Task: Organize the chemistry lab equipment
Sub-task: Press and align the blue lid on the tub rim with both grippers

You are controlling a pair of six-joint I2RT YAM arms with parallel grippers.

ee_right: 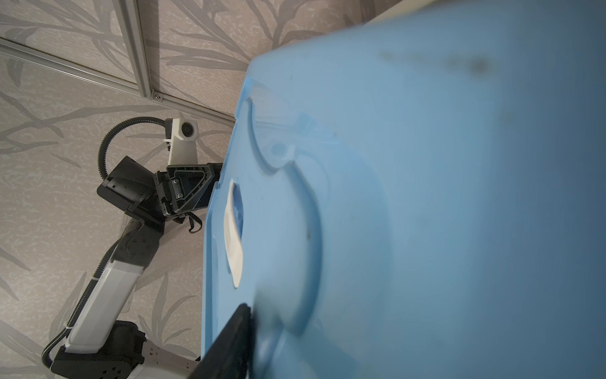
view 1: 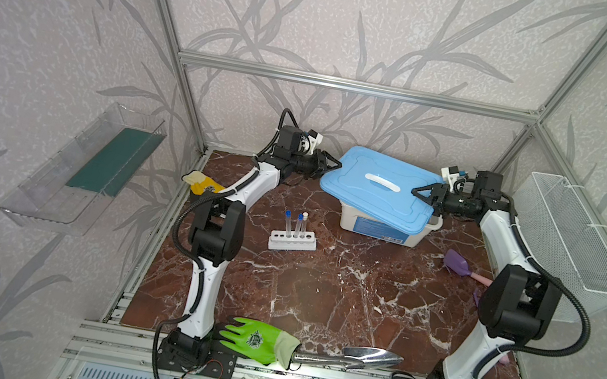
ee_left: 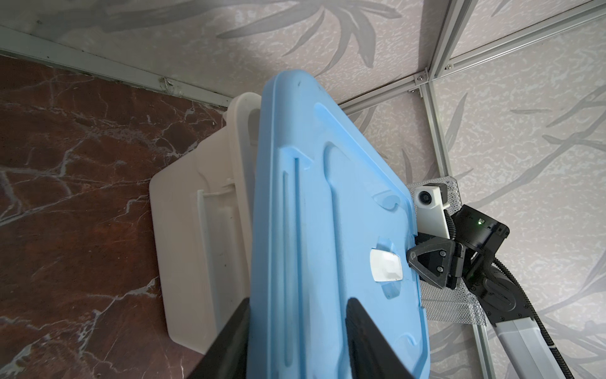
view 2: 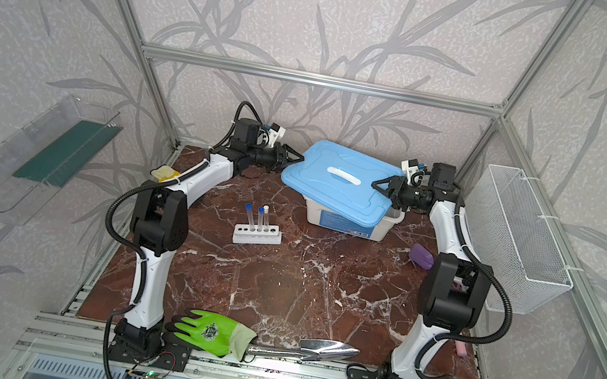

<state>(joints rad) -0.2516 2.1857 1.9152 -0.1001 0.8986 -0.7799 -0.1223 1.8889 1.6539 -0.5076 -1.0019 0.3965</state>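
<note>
At the back of the table I hold the blue lid tilted over the white bin. My left gripper and right gripper clamp its opposite edges.

Grey leaf-patterned walls, aluminium frame, red-brown marble tabletop, wire basket, clear wall shelf.

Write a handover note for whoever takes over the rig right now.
Left gripper and right gripper: each clamped on an opposite end of the blue lid, held tilted and skewed above the white bin.
Rack stands on the table left of the bin, three capped test tubes upright in it.
Done: lid unseated from the bin; its contents are hidden.
Left: set the lid aside, then probably stow rack and tubes.
</note>
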